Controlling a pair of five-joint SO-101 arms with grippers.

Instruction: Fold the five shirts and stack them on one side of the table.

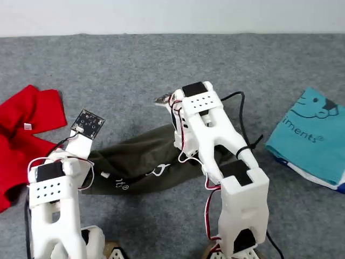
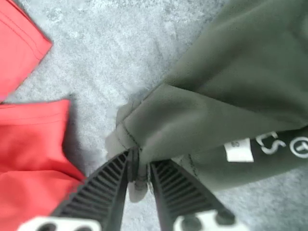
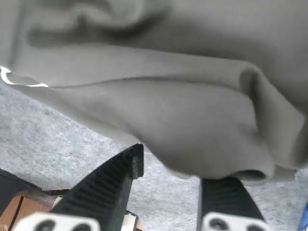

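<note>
Folding the dark olive shirt (image 1: pixel 145 162) is the step you're on, I reckon. It lies as a rumpled band across the lower middle of the high view, strung between your two arms on the grey carpeted table (image 1: pixel 135 70). Your left gripper (image 2: pixel 139 166) is pinched nearly closed on a hemmed corner of it, just beside the red shirt (image 1: pixel 27 129). Your right gripper (image 3: pixel 175 168) is partly open and closing with nothing in it, its tips right at a puffy folded edge at the other end of the olive cloth.

My two cents: get the right side a proper bite before you lift anything. That edge looks like several layers bunched up, so go for a single hem if you can find one, otherwise the fold will probably come out lumpy. Then I'd draw both ends apart gently to flatten it first, since soft jersey like this likely drags on carpet. Watch the left corner too. The pinch sits right at the hem and could slip out.

Count: one olive shirt, one red shirt sprawled unfolded at the left edge, and one teal shirt (image 1: pixel 307 135) that looks folded at the right edge. A white-and-blue garment (image 1: pixel 310 171) peeks out from beneath the teal one. That's four I can count. Two arms, two grippers.
</note>
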